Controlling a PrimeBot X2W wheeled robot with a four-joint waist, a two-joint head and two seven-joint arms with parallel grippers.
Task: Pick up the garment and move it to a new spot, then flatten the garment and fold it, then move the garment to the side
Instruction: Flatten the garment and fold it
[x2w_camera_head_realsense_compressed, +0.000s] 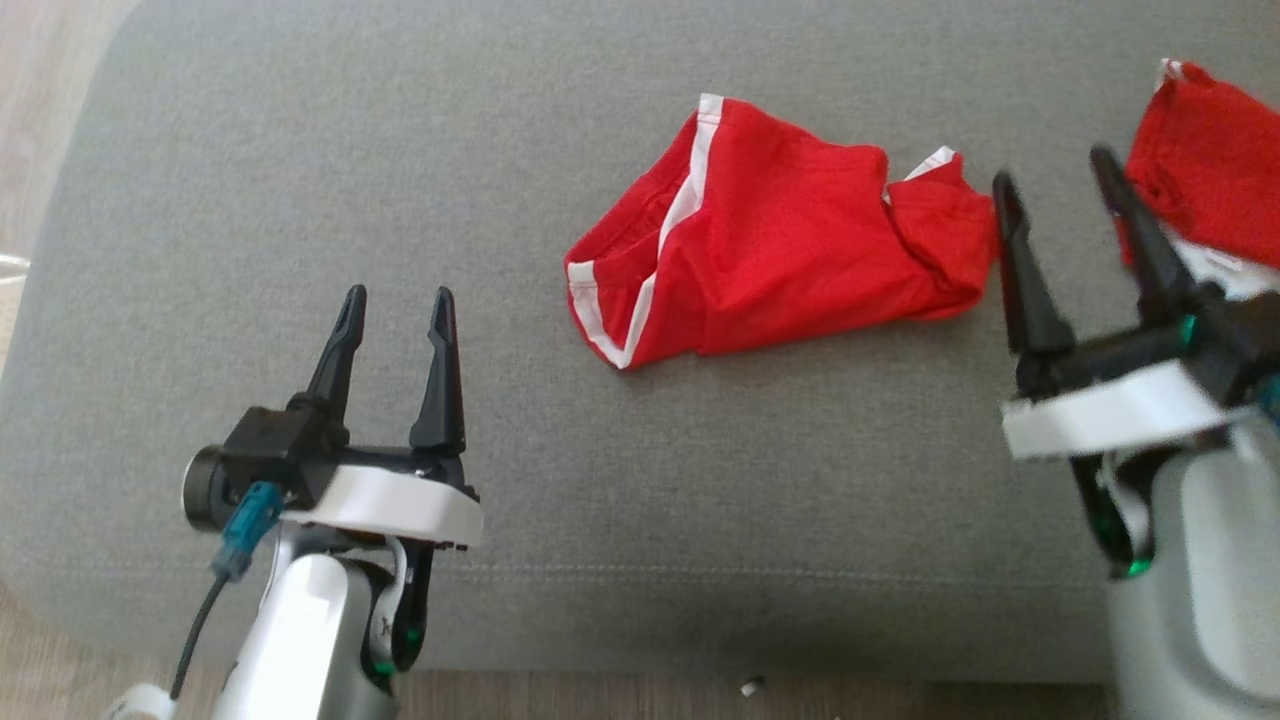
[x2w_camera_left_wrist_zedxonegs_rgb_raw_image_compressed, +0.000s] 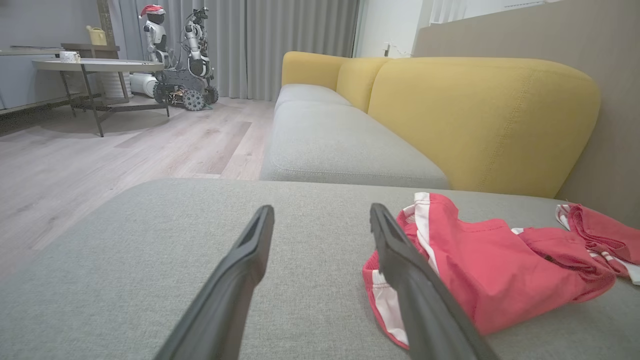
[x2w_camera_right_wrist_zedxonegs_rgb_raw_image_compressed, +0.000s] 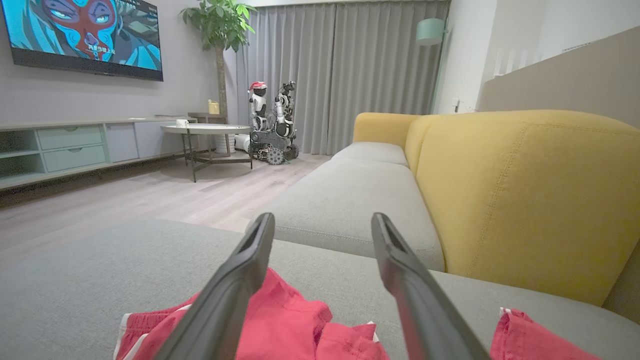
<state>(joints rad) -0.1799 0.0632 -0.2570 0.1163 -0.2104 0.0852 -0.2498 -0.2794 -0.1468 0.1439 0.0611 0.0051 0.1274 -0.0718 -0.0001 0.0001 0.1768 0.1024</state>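
Observation:
A crumpled red garment with white side stripes (x2w_camera_head_realsense_compressed: 780, 240) lies on the grey cushion (x2w_camera_head_realsense_compressed: 500, 180), right of centre. It also shows in the left wrist view (x2w_camera_left_wrist_zedxonegs_rgb_raw_image_compressed: 495, 270) and the right wrist view (x2w_camera_right_wrist_zedxonegs_rgb_raw_image_compressed: 295, 325). My left gripper (x2w_camera_head_realsense_compressed: 398, 303) hangs open over bare cushion, well left of and below the garment, with nothing between its fingers (x2w_camera_left_wrist_zedxonegs_rgb_raw_image_compressed: 250, 260). My right gripper (x2w_camera_head_realsense_compressed: 1052, 167) is open too, raised just past the garment's right end, fingers (x2w_camera_right_wrist_zedxonegs_rgb_raw_image_compressed: 400, 270) empty.
A second red garment (x2w_camera_head_realsense_compressed: 1215, 165) lies at the far right edge, partly behind my right gripper. The cushion's front edge runs along the bottom, with wood floor (x2w_camera_head_realsense_compressed: 600, 700) below. A yellow sofa back (x2w_camera_left_wrist_zedxonegs_rgb_raw_image_compressed: 480, 120) stands behind; a round table (x2w_camera_right_wrist_zedxonegs_rgb_raw_image_compressed: 205, 131) and another robot (x2w_camera_right_wrist_zedxonegs_rgb_raw_image_compressed: 272, 125) are farther off.

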